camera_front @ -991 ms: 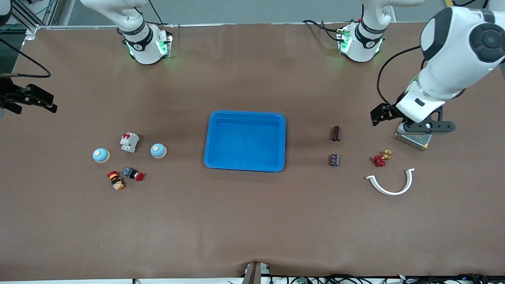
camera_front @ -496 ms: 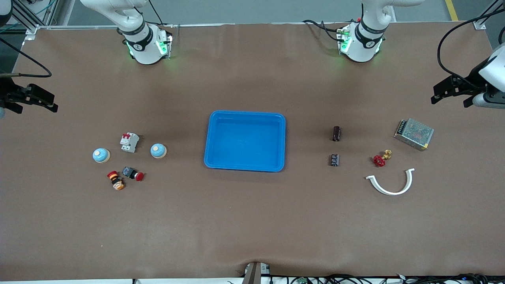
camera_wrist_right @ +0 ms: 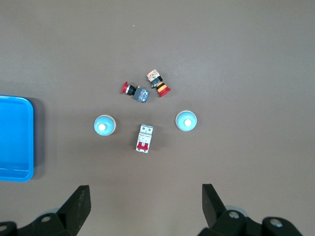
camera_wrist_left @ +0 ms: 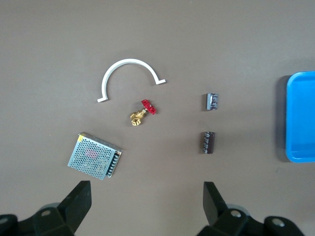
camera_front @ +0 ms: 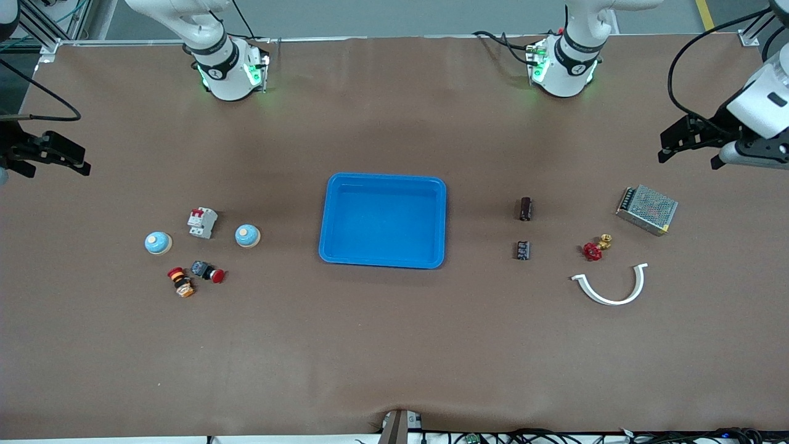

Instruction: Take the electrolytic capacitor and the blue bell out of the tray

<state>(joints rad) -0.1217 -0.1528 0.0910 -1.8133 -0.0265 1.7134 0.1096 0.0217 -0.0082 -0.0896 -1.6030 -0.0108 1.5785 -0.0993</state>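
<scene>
a: where do things stand?

b: the bright blue shallow plastic tray lies bare; dark cylindrical capacitor and both blue domed bells rest on the worktop. my left hand and right hand hang released.

a: risk?

b: grabbing parts already out.

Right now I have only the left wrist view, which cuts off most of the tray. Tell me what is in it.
Observer: The tray holds nothing; the front view shows its whole floor bare.
Operator: Report where the bells are.
Observer: Both lie on the table toward the right arm's end: one blue bell closer to the tray, a second blue bell closer to the table's end.
Operator: Give me the right end effector.
Observer: The right end effector is open and holds nothing, up above the right arm's end of the table.
</scene>
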